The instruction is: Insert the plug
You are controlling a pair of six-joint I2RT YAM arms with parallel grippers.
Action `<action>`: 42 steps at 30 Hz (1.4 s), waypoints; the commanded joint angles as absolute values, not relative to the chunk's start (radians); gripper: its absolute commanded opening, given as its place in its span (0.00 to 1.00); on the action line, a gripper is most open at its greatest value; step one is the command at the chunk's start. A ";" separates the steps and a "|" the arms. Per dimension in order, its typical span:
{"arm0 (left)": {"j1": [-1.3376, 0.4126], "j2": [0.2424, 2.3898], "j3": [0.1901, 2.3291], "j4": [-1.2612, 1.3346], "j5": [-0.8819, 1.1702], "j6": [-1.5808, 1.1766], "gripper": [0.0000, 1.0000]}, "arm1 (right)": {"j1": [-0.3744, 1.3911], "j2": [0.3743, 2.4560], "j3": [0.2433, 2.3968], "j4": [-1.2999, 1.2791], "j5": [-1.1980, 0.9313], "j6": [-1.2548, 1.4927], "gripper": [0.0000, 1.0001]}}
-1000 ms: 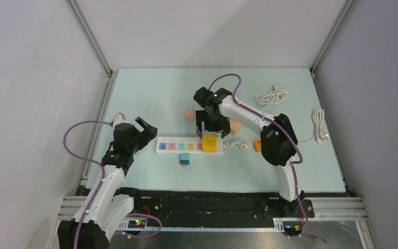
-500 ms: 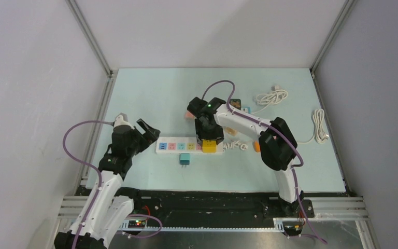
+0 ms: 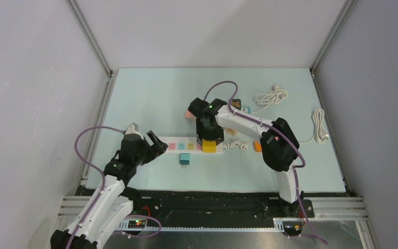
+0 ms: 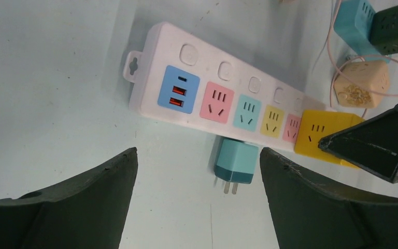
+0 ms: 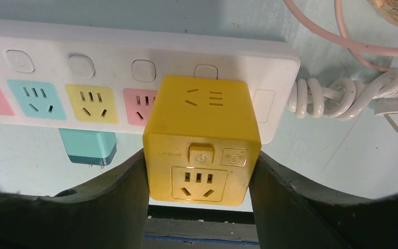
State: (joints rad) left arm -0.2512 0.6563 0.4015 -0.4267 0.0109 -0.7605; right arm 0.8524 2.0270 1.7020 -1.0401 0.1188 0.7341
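**A:** How will the yellow hard-plastic cube plug (image 5: pixel 202 140) handle?

**B:** It is judged light, rigid and smooth-sided, best pinched across its two flat flanks. It is clamped in the right end effector (image 5: pixel 199 155), over the last socket of the white plastic power strip (image 5: pixel 134 52).

**A:** And the left end effector (image 4: pixel 198 153)?

**B:** It is spread wide and empty, with the strip's other end ahead of it.

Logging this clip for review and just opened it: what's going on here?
The right gripper is closed on the sides of a yellow cube adapter, which sits over the last socket at the cable end of the white power strip. Whether it is fully seated cannot be told. The left gripper hovers open near the strip's other end, touching nothing. A teal plug lies loose on the table beside the strip.
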 commanded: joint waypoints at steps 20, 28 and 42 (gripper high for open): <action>-0.423 0.772 0.484 -0.412 -0.088 -0.699 0.93 | 0.808 1.884 1.872 -1.038 0.157 0.677 0.97; -0.423 0.946 0.685 -0.408 -0.076 -0.627 0.93 | 0.659 1.598 1.516 -0.933 0.139 0.726 0.72; -0.424 1.096 0.742 -0.381 -0.041 -0.637 0.90 | 0.530 1.610 1.258 -0.746 0.170 0.840 0.77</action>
State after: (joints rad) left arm -0.4179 1.1000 0.7044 -0.4057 -0.0452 -0.6613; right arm 0.5106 1.5543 1.2526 -0.8619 0.1196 0.7822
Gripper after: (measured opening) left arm 0.905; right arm 0.691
